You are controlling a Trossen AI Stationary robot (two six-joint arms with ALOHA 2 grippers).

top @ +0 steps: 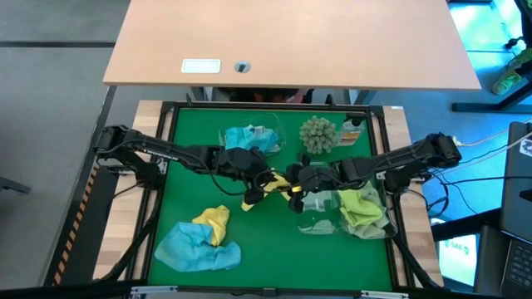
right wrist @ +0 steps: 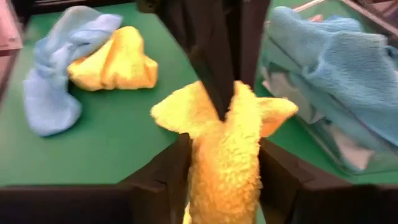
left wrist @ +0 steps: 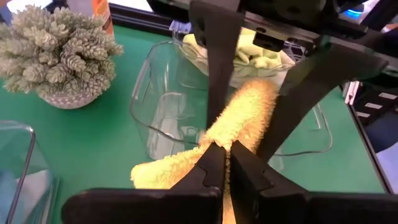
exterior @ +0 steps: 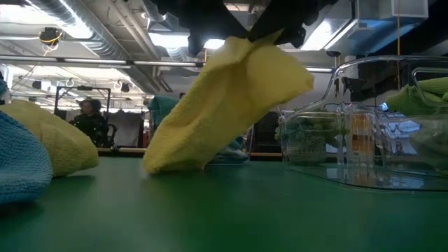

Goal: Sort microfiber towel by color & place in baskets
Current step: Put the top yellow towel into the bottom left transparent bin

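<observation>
Towel, yellow (top: 268,184), soft and light, is hanging limp mid-bench, left fingers (left wrist: 222,163) pinching one end, right fingers (right wrist: 186,163) spread and straddling the other; bunched fold judged likeliest to be holding best.

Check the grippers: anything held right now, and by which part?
The left gripper is shut on one end of the yellow towel at mid-table. The right gripper straddles the other end, fingers either side; whether it grips cannot be told.

The green table (top: 274,257) carries clear baskets (top: 320,223), loose towels (top: 199,245), a spiky ball (top: 317,133) and a bottle (top: 352,131).
</observation>
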